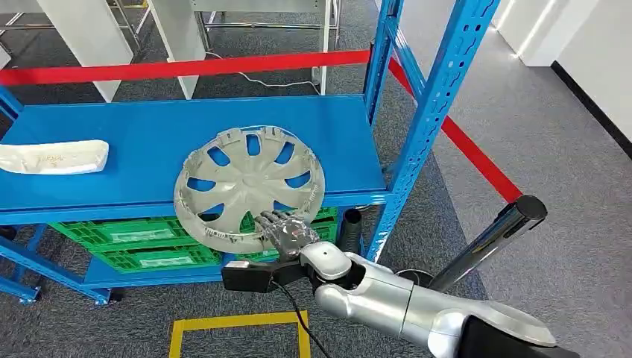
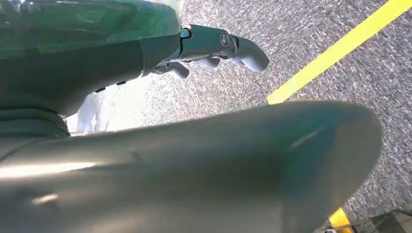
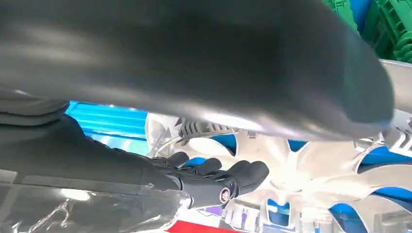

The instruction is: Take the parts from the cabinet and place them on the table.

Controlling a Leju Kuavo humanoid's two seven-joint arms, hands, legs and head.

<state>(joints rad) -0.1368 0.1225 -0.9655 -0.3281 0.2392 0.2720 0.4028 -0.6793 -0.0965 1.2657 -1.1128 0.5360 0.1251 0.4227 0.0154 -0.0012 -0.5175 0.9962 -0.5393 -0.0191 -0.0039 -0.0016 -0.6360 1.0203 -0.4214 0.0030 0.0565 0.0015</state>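
Hubcap [image 1: 250, 186], grey and spoked, lies on the blue shelf [image 1: 112, 142], its near rim overhanging the shelf's front edge. The right hand [image 1: 285, 230] is open at that near-right rim, so the disc lies far and left of the hand. A white part [image 1: 52, 157] lies far left on the shelf. The left hand [image 2: 214, 48] hangs over carpet, fingers loosely curled, holding nothing.

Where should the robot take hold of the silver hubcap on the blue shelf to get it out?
By the near rim. The hubcap hangs over the blue shelf front edge, so fingers can probably close above and below the thin rim from the open front side. The right hand is already there, open; the blue upright blocks the right side.
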